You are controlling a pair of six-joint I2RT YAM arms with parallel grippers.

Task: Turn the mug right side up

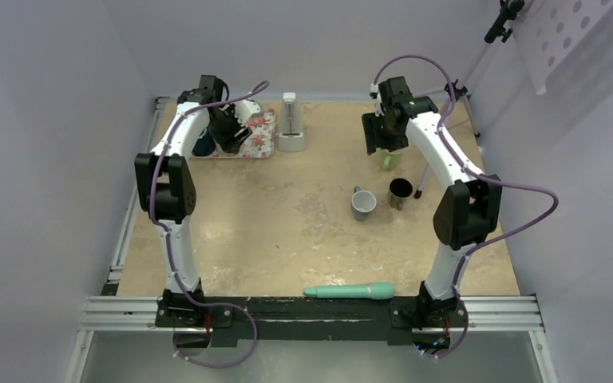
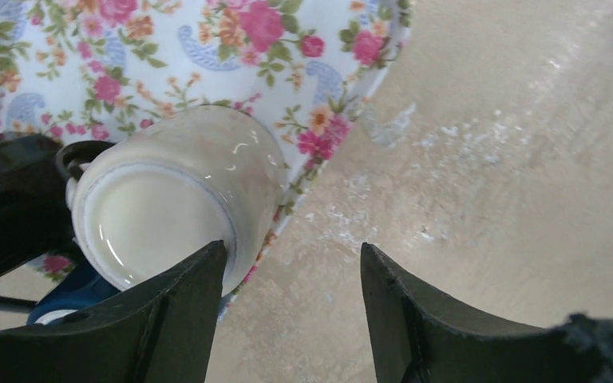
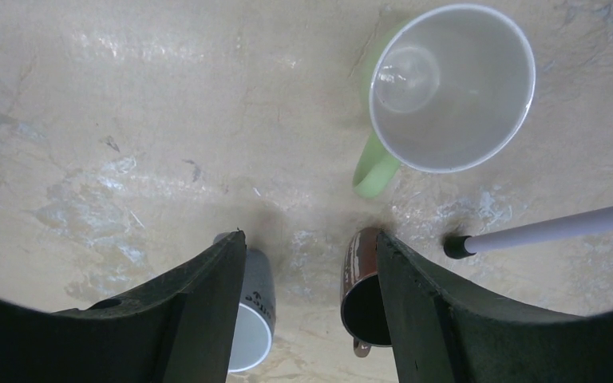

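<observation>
**White mug bottom-up on tray, both grippers empty**

In my left wrist view the white mug (image 2: 183,191) sits left of centre. Its flat base faces the camera, so it's upside down. It rests on the floral tray (image 2: 168,56), close to the tray's lower right edge. The left gripper (image 2: 291,251) is partly open with nothing between the fingers; only bare table (image 2: 527,159) and the tray edge show in the gap. The mug is outside that gap, right against the outer side of the finger on the left of the frame. I can't tell if it's touching. A blue item (image 2: 68,295) shows at lower left, mostly hidden.

In my right wrist view the right gripper (image 3: 310,238) is partly open, hanging over the table and holding nothing. The green mug (image 3: 447,88) is upright at upper right, with its white inside showing. The grey mug (image 3: 259,303) is beside the left finger at the bottom of the frame, and the brown mug (image 3: 361,295) beside the right finger, both open side up. A tripod leg (image 3: 551,227) enters from the right edge.

In the top view a teal tool (image 1: 350,291) lies at bottom centre, between the arm bases. A white stand (image 1: 290,128) is just right of the tray, upper centre.
</observation>
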